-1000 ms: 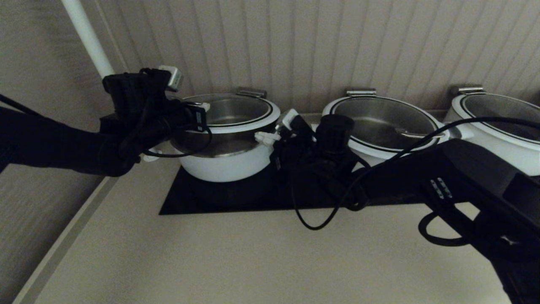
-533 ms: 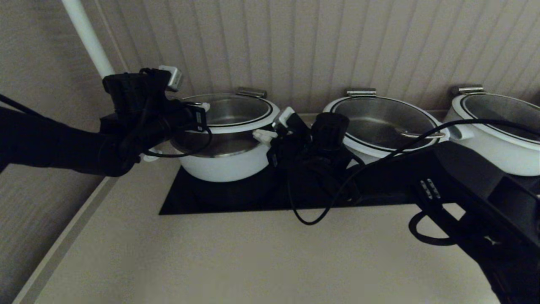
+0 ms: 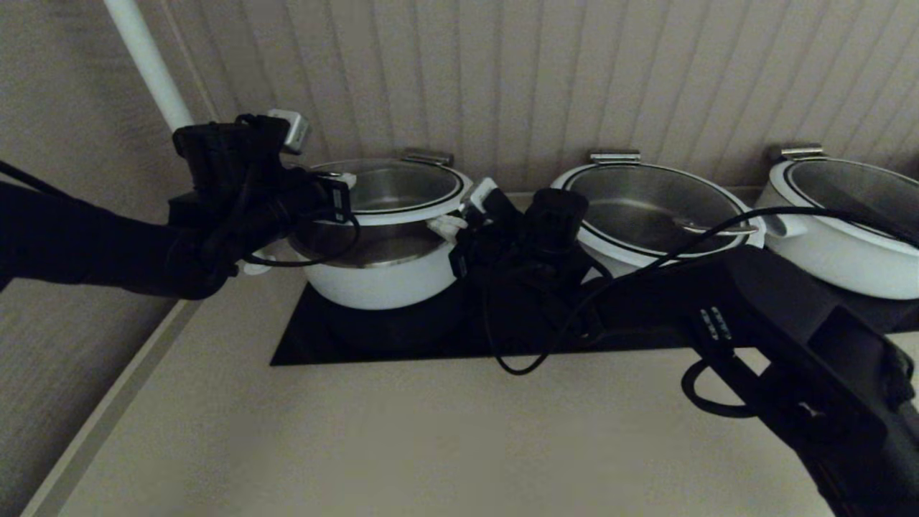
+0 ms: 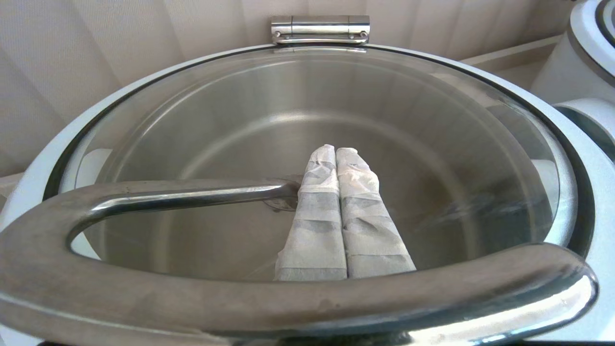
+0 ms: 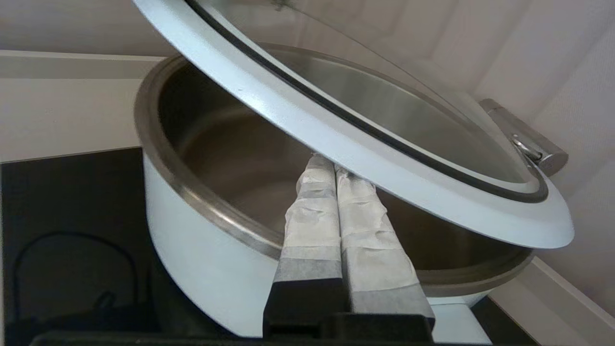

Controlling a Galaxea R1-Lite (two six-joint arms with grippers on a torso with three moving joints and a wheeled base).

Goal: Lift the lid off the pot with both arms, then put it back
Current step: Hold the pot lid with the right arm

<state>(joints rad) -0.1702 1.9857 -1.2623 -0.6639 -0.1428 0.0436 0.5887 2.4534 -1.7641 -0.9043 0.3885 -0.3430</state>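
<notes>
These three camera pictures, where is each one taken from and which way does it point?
Head view: from the robot's head, looking forward and down at the beige counter; both black arms show, left gripper and right gripper flanking the left white pot.
Left wrist view: behind the left gripper's taped fingers, pressed together under the lid's steel handle, facing the glass lid.
Right wrist view: behind the right gripper's taped fingers, pressed together beneath the lid's raised white rim.
Shared: all show the same pot, lid and hinge.

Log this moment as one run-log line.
lid: raised, tilted above pot | left pincer: shut, under lid handle | right pincer: shut, under lid rim | counter
</notes>
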